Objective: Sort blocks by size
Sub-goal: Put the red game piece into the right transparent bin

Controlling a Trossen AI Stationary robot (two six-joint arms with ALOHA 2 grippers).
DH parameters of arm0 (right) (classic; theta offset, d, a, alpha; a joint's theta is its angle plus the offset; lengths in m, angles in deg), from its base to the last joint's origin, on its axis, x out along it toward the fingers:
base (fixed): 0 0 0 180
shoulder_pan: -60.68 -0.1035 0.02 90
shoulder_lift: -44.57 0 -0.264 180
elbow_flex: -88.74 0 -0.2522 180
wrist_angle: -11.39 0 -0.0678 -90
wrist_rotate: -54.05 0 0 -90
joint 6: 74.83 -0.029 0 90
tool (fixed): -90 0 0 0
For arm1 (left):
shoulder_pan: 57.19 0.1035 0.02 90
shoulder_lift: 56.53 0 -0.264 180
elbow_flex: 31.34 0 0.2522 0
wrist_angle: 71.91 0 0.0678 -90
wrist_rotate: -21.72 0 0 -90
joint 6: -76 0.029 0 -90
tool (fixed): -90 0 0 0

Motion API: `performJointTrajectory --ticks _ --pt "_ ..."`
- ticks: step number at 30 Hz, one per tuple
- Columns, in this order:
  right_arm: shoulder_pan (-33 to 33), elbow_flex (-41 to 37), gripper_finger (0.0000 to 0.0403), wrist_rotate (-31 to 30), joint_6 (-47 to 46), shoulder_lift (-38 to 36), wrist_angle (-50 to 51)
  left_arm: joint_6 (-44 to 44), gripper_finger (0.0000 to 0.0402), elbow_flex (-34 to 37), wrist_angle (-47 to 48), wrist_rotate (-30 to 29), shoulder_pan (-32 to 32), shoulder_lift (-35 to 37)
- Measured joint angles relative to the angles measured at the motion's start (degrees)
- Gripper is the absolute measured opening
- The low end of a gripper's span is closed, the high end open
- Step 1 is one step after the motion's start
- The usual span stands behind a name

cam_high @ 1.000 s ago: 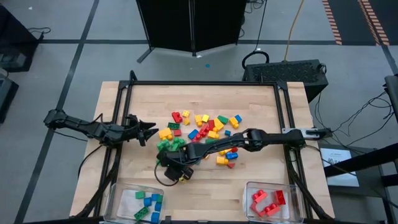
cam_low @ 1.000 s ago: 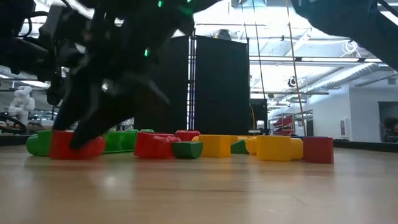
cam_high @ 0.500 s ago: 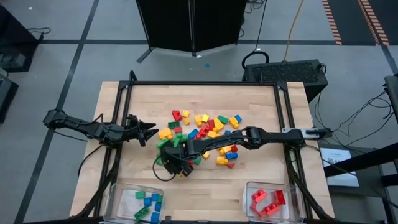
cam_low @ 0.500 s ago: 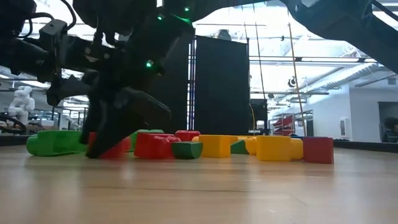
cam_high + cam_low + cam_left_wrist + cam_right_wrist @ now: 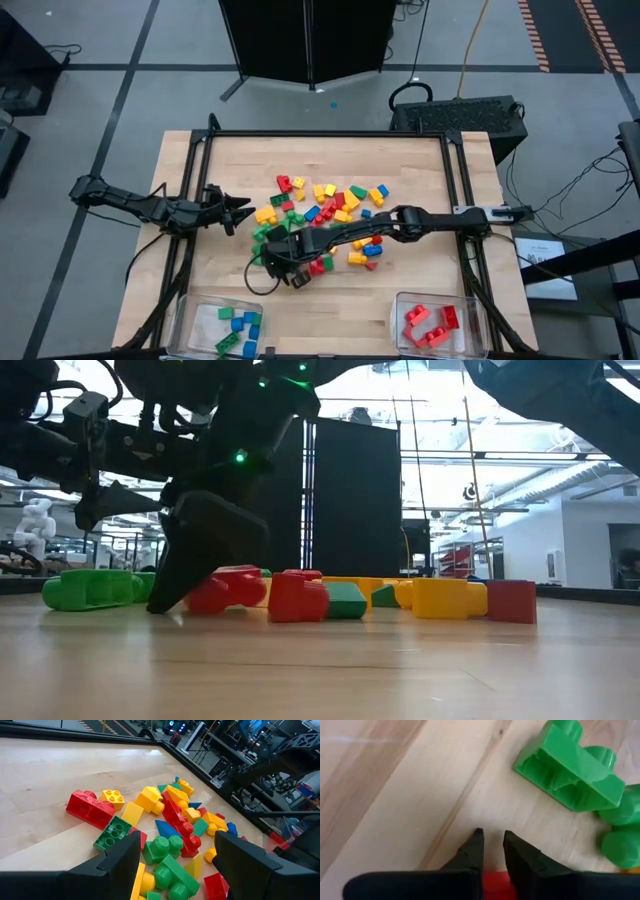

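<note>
We see the right gripper [image 5: 281, 272] reaching across the wooden table [image 5: 420, 165] to the near-left edge of the pile of blocks [image 5: 325, 205], its tips down at the tabletop beside a red block [image 5: 318, 265]. In the right wrist view its two dark fingers [image 5: 476, 851] stand narrow, only a thin slit between the tips, and a bit of red brick [image 5: 496, 882] shows low between them; whether that brick is actually pinched we cannot tell. Just ahead of those tips lies a green block [image 5: 570, 775] tipped so its hollow underside faces the camera (its studs point away). In the low view the same gripper [image 5: 175, 600] meets the table with a red block [image 5: 228, 588] right beside it and a long green block [image 5: 92, 588] farther off on the other side. The left gripper [image 5: 243, 210] hovers at the left edge of the pile; from its wrist camera its fingers [image 5: 122, 862] stand wide apart, holding nothing, with red, yellow and green blocks [image 5: 165, 827] spread beyond them. At the table's near edge, a clear bin [image 5: 190, 325] on the left holds blue and green blocks [image 5: 238, 330], and another clear bin [image 5: 473, 318] on the right holds red blocks [image 5: 430, 324].
</note>
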State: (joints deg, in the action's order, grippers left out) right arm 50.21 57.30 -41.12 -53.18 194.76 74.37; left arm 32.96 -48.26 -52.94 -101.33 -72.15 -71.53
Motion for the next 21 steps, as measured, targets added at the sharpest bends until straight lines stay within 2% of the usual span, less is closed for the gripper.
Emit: performJointTrajectory --ticks 3,4,10,14,17,21 --pt "-0.19 -0.29 0.005 -0.09 0.26 -1.95 0.41 0.0 0.0255 0.0 -0.02 0.01 -0.02 -0.01" --pt "-0.15 -0.27 0.0064 -0.09 0.19 -2.89 -0.03 0.0 0.0255 0.0 -0.02 0.01 0.0 -0.04" --pt "1.33 0.33 0.0235 -0.04 0.02 -14.13 5.22 0.0 0.0255 0.0 -0.02 0.04 -0.02 -0.24" --pt "2.5 0.12 0.032 0.17 -1.36 -15.08 9.06 0.0 0.0255 0.0 -0.02 0.03 -0.02 -0.24" --pt "3.01 -0.25 0.0345 0.27 -1.42 -14.36 10.95 -0.02 0.0255 0.0 -0.02 0.02 0.0 -0.26" --pt "2.68 0.28 0.0341 0.28 3.37 -13.16 8.65 -0.02 0.0255 0.0 -0.02 0.03 0.0 -0.24"
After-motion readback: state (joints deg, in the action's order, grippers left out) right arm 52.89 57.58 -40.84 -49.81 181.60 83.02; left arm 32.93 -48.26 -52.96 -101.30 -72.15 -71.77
